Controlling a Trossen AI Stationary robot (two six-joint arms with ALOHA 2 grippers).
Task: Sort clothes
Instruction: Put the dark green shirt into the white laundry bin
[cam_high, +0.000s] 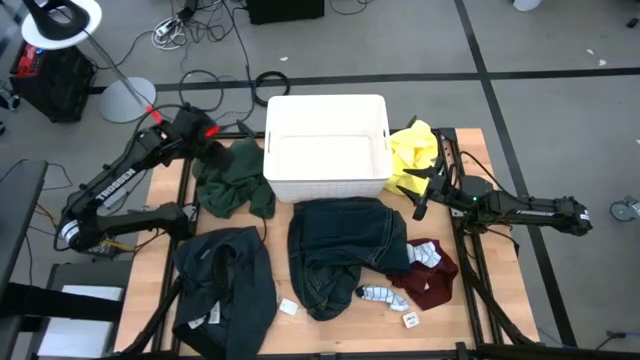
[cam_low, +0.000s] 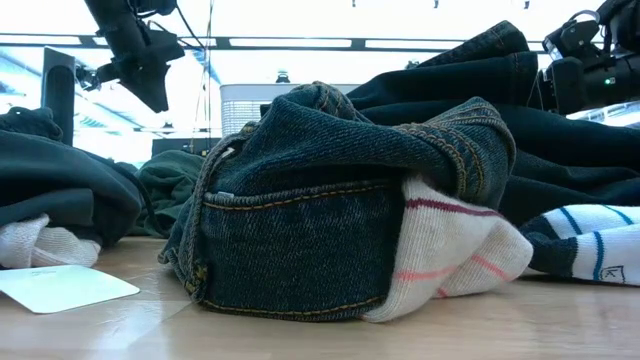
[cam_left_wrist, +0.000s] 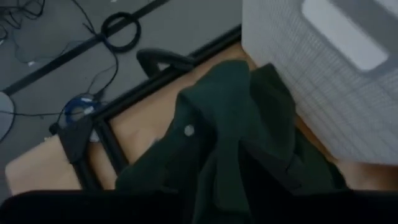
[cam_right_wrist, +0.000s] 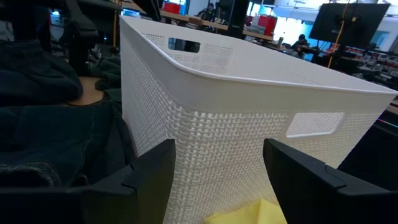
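We are hovering our right tool (cam_high: 418, 192), fingers spread, just above the yellow garment (cam_high: 412, 152) lying directly below. Our left tool (cam_high: 215, 140) is hanging over the dark green garment (cam_high: 232, 180); its fingers are partly open.

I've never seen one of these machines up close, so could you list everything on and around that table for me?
Bin: one, white, table's far middle.
Green garment: one, dark green, left of the bin.
Yellow garment: one, yellow, right of the bin.
Jeans: one, dark navy, table's middle.
Dark garment: one, dark, near left.
Maroon garment: one, maroon, near right.
Socks: striped white-grey, beside the jeans.
Cards: two, white, near edge.
Left hand: over the green garment.
Right hand: open, above the yellow garment.
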